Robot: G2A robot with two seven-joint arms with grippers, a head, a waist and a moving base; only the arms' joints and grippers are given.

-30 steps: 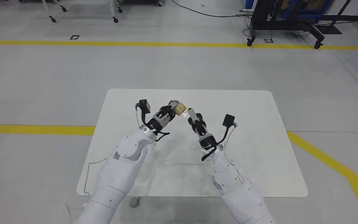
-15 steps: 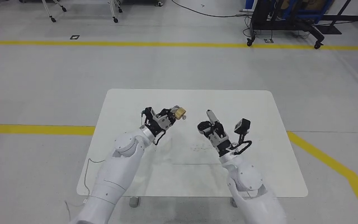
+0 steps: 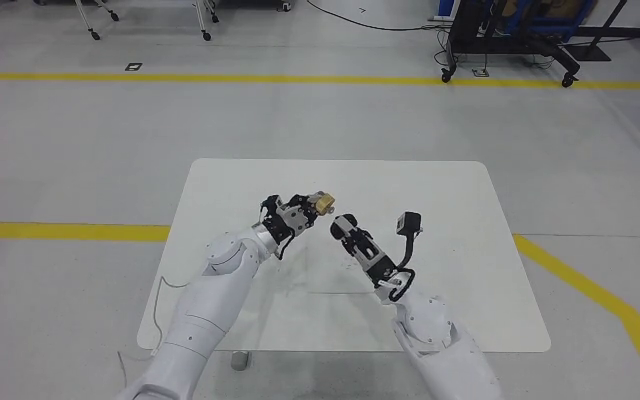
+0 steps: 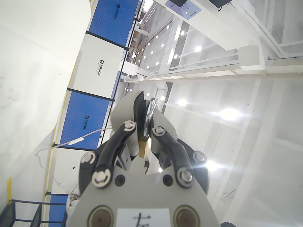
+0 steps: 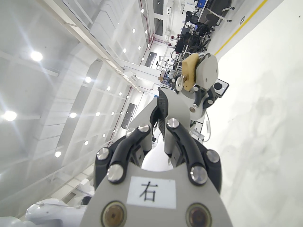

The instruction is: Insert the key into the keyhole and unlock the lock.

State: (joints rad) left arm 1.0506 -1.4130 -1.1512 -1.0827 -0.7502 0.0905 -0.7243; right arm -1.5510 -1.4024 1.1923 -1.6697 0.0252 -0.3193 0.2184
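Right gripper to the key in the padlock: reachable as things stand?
Probably yes. The key juts from the padlock that the left gripper holds up, toward the right gripper, with only open air between them.

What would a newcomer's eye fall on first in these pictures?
The small brass padlock with its silver shackle, held above the white table in the left gripper. Next, the silver key standing in its keyhole, with the right gripper close beside it.
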